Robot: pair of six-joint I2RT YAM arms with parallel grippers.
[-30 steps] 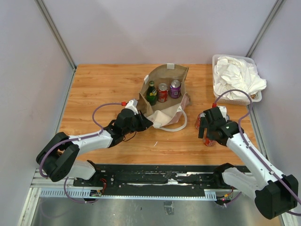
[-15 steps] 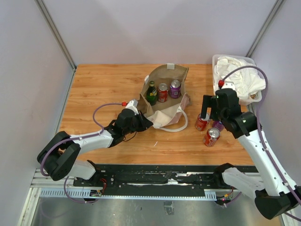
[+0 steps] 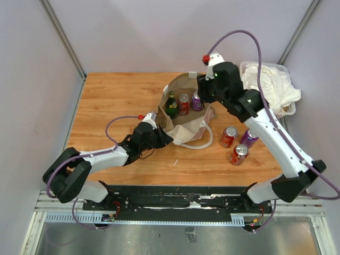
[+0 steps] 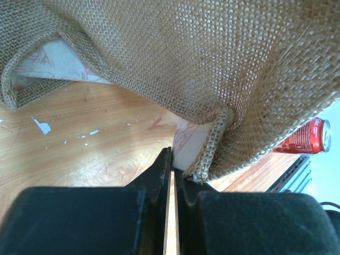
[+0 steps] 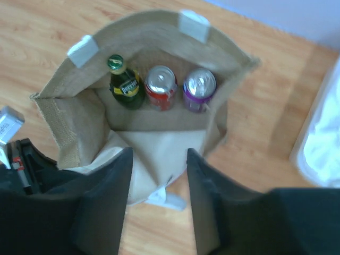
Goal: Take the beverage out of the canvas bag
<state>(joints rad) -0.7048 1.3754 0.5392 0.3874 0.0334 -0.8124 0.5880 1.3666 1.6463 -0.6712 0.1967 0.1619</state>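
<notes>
The wooden table (image 3: 117,101) carries two containers. The larger is the canvas bag (image 3: 186,106), standing open near the table's middle, its mouth facing up. Three drinks stand upright in a row along its far inner wall: a green bottle (image 3: 171,104) on the left, a red can (image 3: 184,104) in the middle and a purple can (image 3: 197,100) on the right. The right wrist view looks straight down into the bag (image 5: 74,117) and shows the same row: bottle (image 5: 125,85), red can (image 5: 160,85), purple can (image 5: 200,87).

At the far right corner sits a clear plastic bin (image 3: 284,69) heaped with white cloths (image 3: 265,87).

The right gripper (image 3: 204,87) hangs over the bag's right far rim, above the purple can. Its jaws stand apart with nothing between them (image 5: 158,154).

The left gripper (image 3: 162,137) lies low at the bag's near left corner. Its jaws are pinched together on the bag's woven edge (image 4: 172,159), and the bag's side is drawn toward it.

The bag's white handle loop (image 3: 194,141) rests on the table in front of it.

To the right of the bag, apart from it, three more drinks stand close together: a loose red can (image 3: 229,136), a loose purple can (image 3: 248,138) and a nearer red can (image 3: 239,154).
</notes>
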